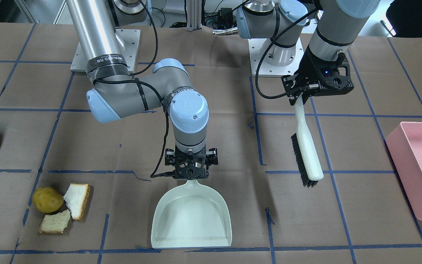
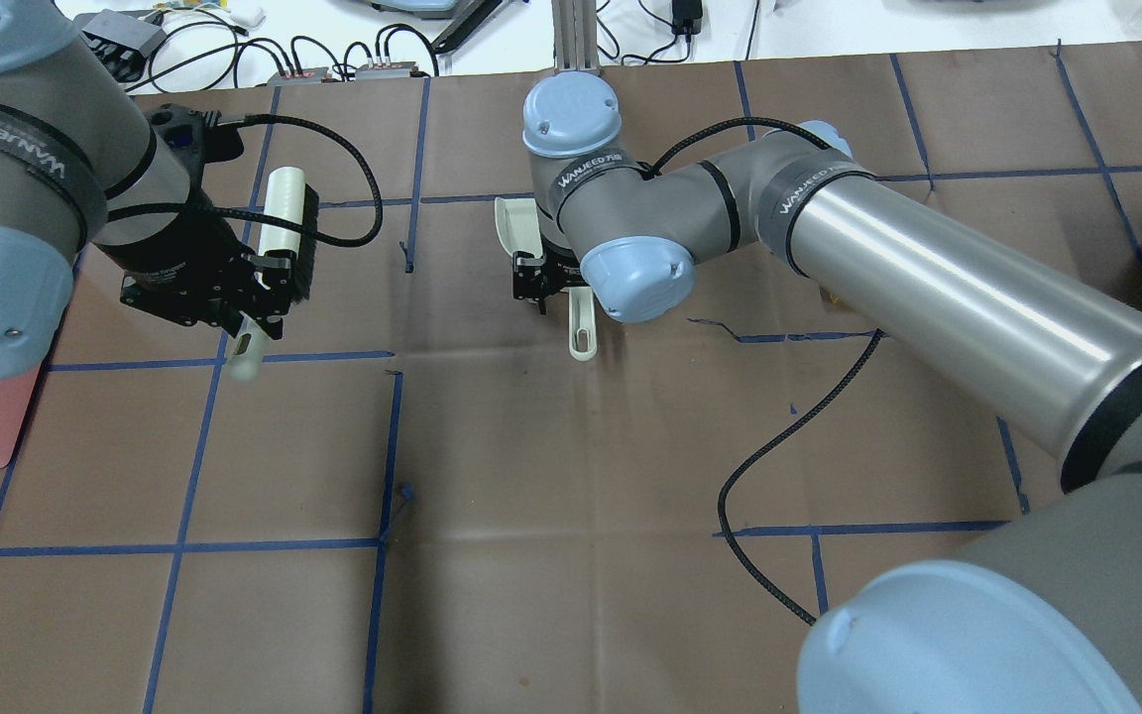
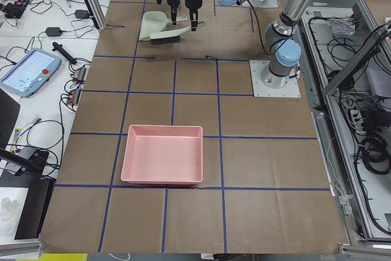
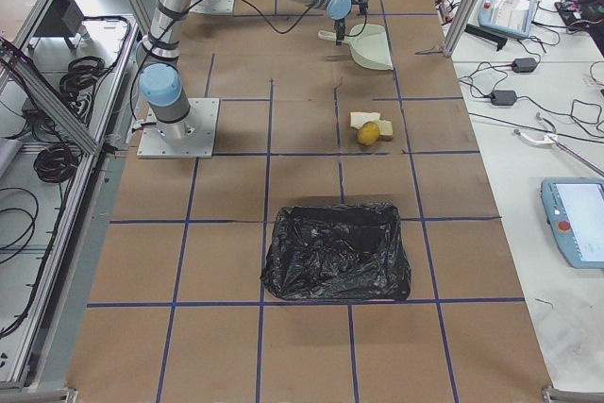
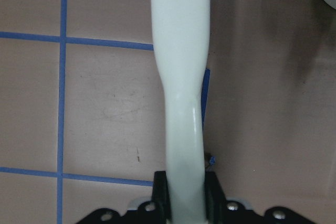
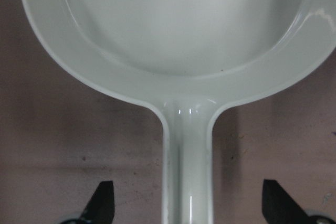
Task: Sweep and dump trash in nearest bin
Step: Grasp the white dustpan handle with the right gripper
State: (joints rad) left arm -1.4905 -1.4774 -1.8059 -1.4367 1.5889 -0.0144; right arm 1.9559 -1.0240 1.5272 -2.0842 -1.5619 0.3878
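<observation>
The trash lies together on the table: a yellow-brown potato-like lump [image 1: 47, 200], a white bread slice [image 1: 77, 200] and a torn tan bread piece [image 1: 55, 222]; it also shows in the exterior right view [image 4: 368, 131]. My left gripper [image 1: 299, 97] is shut on the handle of a white brush [image 1: 306, 146] with black bristles, seen gripped in the left wrist view [image 5: 181, 77]. My right gripper [image 1: 191, 176] is open, its fingers [image 6: 100, 203] wide on either side of the handle of the white dustpan [image 1: 191, 214], not touching it. The dustpan is empty.
A pink bin [image 1: 421, 168] stands at the table's end on my left side. A bin lined with a black bag [image 4: 337, 250] stands at the end on my right side, beyond the trash. Blue tape lines cross the brown table cover.
</observation>
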